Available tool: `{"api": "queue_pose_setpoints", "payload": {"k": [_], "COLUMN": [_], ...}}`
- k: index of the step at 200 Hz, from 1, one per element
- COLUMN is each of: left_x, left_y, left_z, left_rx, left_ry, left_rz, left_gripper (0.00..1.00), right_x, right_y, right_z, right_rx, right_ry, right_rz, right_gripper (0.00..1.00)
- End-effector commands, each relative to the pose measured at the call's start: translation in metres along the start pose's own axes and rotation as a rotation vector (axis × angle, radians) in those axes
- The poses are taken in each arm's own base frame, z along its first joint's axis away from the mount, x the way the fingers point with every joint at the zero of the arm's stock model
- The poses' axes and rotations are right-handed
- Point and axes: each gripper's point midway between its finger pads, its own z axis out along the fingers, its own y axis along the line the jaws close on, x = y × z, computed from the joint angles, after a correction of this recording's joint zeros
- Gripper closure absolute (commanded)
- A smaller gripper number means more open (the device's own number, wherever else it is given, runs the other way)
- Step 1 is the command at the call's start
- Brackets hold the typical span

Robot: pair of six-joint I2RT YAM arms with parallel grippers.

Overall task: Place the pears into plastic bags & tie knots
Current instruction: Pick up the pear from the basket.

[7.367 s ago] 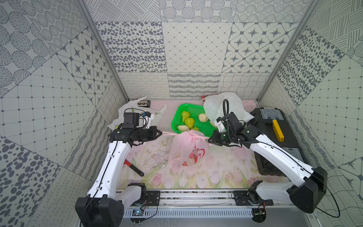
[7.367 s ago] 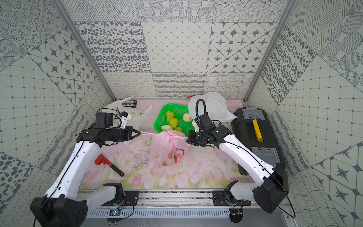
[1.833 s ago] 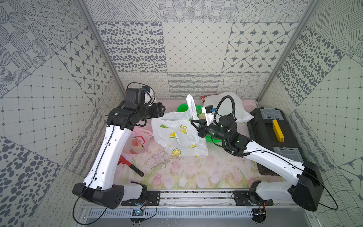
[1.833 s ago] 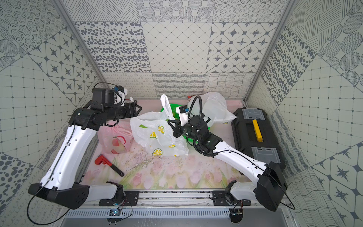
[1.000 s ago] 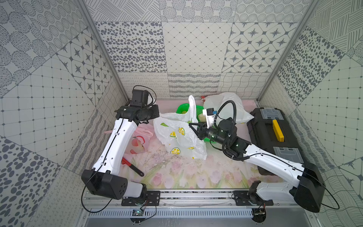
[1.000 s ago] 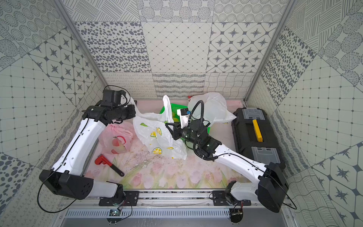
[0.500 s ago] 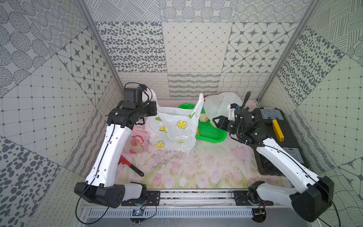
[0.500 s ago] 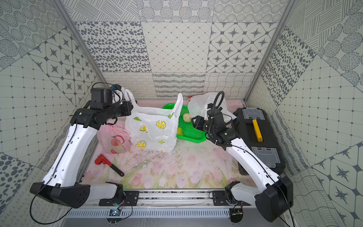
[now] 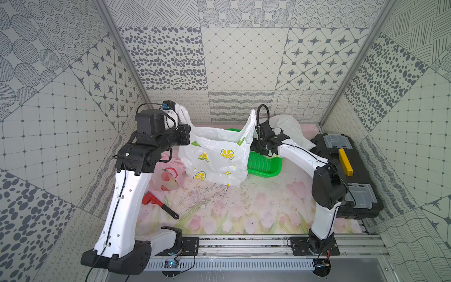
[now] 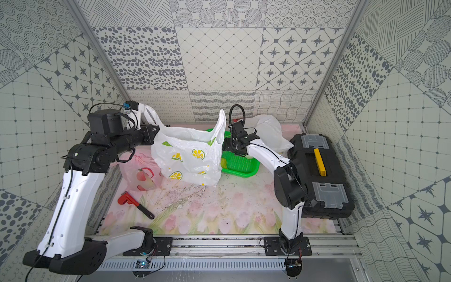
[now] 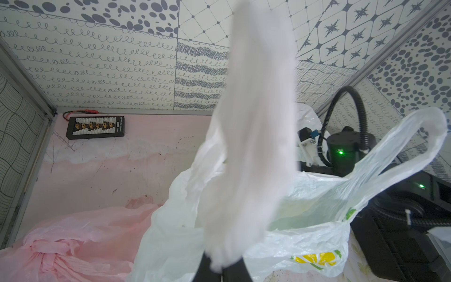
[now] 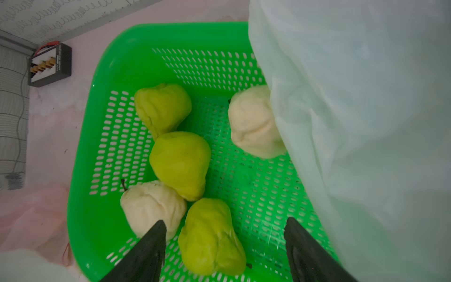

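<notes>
1. Pears (image 12: pixel 180 163), green and cream, lie in a green perforated basket (image 12: pixel 80 171).
2. My right claw (image 12: pixel 224 227) hangs released above them; my left claw (image 11: pixel 221 268) clenches the lemon-print white plastic bag (image 9: pixel 214 156) by its handle.
3. I'd straddle the nearest pear (image 12: pixel 210 236) squarely, closing gently.

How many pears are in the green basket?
5: three green pears in a row, one cream pear beside them, another cream pear partly behind the bag. The bag may hide more.
</notes>
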Motion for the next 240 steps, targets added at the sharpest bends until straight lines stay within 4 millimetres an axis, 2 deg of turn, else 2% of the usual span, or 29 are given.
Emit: {"api": "queue_pose_setpoints", "payload": {"k": [1,16,49,74,94,111,130,157,174,187,214,240], "left_x": [0.002,0.005,0.010,0.014,0.018,0.022,0.025,0.031,0.034,0.035,0.038,0.039], "left_y": [-0.006,-0.011,-0.023,-0.023,-0.022,-0.020,-0.019,-0.016,-0.014,-0.013,-0.013,-0.015], "left_z": [-0.001,0.003,0.009,0.011,0.014,0.018,0.022,0.027,0.031,0.034,0.039,0.043], "left_rx": [0.041,0.079,0.159,0.168,0.166,0.165,0.165,0.153,0.148,0.146,0.150,0.161], "left_ry": [-0.008,0.003,0.026,0.040,0.050,0.062,0.074,0.089,0.097,0.103,0.114,0.124], "left_rz": [-0.005,-0.029,-0.048,-0.046,-0.049,-0.057,-0.063,-0.067,-0.074,-0.080,-0.089,-0.092], "left_gripper": [1.00,1.00,1.00,1.00,1.00,1.00,1.00,1.00,1.00,1.00,1.00,1.00], "right_x": [-0.020,-0.026,-0.026,-0.027,-0.019,-0.014,-0.014,-0.025,-0.032,-0.040,-0.036,-0.028], "right_y": [-0.004,-0.007,-0.011,-0.018,-0.021,-0.020,-0.016,0.000,0.019,0.033,0.043,0.030], "right_z": [0.013,0.025,0.058,0.074,0.088,0.095,0.095,0.078,0.056,0.032,-0.020,-0.075], "right_rx": [0.093,0.150,0.214,0.264,0.272,0.251,0.231,0.153,0.047,-0.040,-0.168,-0.197], "right_ry": [-0.020,0.003,0.073,0.095,0.135,0.161,0.170,0.135,0.083,0.023,-0.035,-0.083], "right_rz": [-0.101,-0.166,-0.245,-0.284,-0.305,-0.308,-0.315,-0.307,-0.282,-0.260,-0.203,-0.165], "right_gripper": [0.18,0.15,0.10,0.08,0.08,0.11,0.19,0.39,0.55,0.65,0.71,0.72]}}
